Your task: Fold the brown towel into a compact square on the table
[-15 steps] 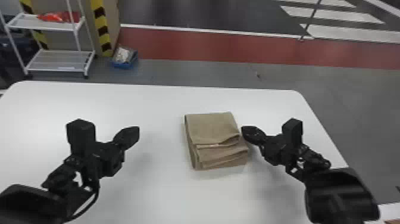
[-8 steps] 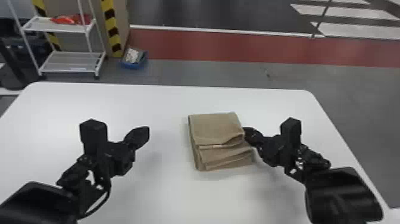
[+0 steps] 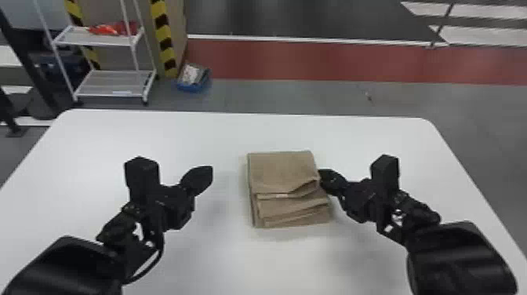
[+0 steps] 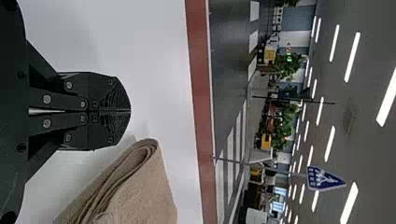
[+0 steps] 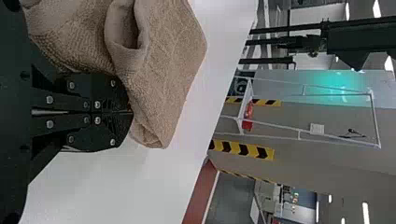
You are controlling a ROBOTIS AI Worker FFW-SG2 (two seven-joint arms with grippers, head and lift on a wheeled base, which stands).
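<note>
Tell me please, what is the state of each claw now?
Left claw: closed, holding nothing.
Right claw: closed, at the brown towel's edge; no cloth seen gripped in it.

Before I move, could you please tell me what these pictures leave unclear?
Brown towel underside: head view, hidden by upper layers.
Any cloth inside right tool: right wrist view, hidden by fingers.
Towel's remainder: left wrist view, cut off by edge.
Blue bin contents: head view, too small.

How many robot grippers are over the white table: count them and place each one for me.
2. The left gripper is over the white table, to the left of the brown towel; the right gripper is at the towel's right edge.
</note>
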